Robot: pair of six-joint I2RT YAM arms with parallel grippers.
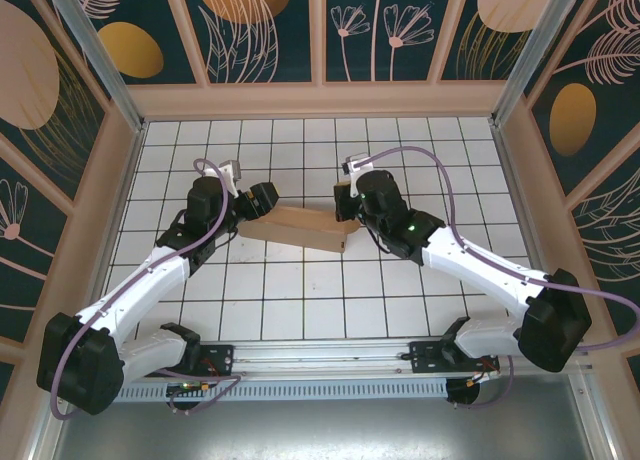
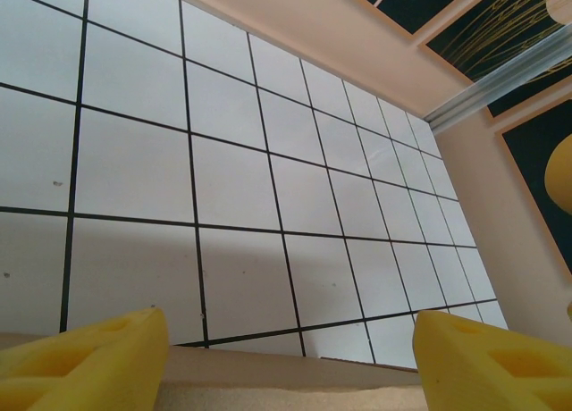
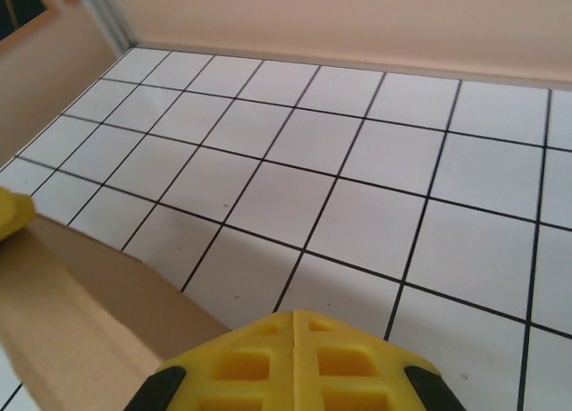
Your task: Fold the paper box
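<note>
Left jaws gape wide around one end of the paper box (image 1: 300, 230), probably bracing it; right jaws, shut on nothing, seem poised to push the other.

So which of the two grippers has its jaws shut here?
The right gripper: in its wrist view its yellow jaws meet with no gap between them. The left gripper has its jaws standing wide apart.

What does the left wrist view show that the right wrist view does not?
Left wrist view: the left claw, fingers wide apart. Right wrist view: the right claw, fingers shut together. Both: the paper box's brown cardboard at the bottom, the white tiled floor, the beige wall.
</note>
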